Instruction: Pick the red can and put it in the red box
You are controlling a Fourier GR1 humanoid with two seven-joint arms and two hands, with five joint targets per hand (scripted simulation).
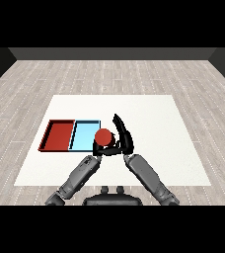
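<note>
Step in hand, by judgement: the lift-and-carry stage, placing not yet done. Small red cylindrical can seen from above, sitting at the right edge of the shallow light blue tray, apparently raised off the flat white table — height not verifiable from this view. Held on the black left hand; black right hand's fingers raised beside the can, to its right: not closed round the can. Grey right forearm running in from the lower right, angled up and leftward. Black left hand tucked just below and left of the can, largely hidden by it — cannot tell whether its fingers are straight or curled. Shallow red tray lying left of the blue one, sides touching, nothing visible in it. Next move, as judged: carry leftward across the whole blue tray, clear of the shared rim, then lower and release over the red floor.
</note>
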